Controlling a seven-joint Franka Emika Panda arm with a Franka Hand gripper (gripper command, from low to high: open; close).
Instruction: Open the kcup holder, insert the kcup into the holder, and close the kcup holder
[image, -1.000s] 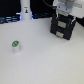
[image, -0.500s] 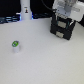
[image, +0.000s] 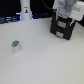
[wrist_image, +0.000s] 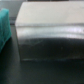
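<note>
The kcup (image: 16, 45), a small white pod with a green top, stands alone on the white table (image: 40, 60) at the exterior view's left. The kcup holder (image: 62, 28), a black boxy unit, sits at the back on the exterior view's right, with its drawers looking closed. My white arm hangs right over it and my gripper (image: 63, 19) is at the holder's top; its fingers are too small and blurred to read. In the wrist view the holder (wrist_image: 50, 37) fills the picture as a blurred grey-black block, and one finger shows at the left edge.
A white bottle-like object (image: 25, 10) stands at the back of the table, with dark equipment and a blue light behind it. The teal thing beside the holder in the wrist view is my gripper's finger pad.
</note>
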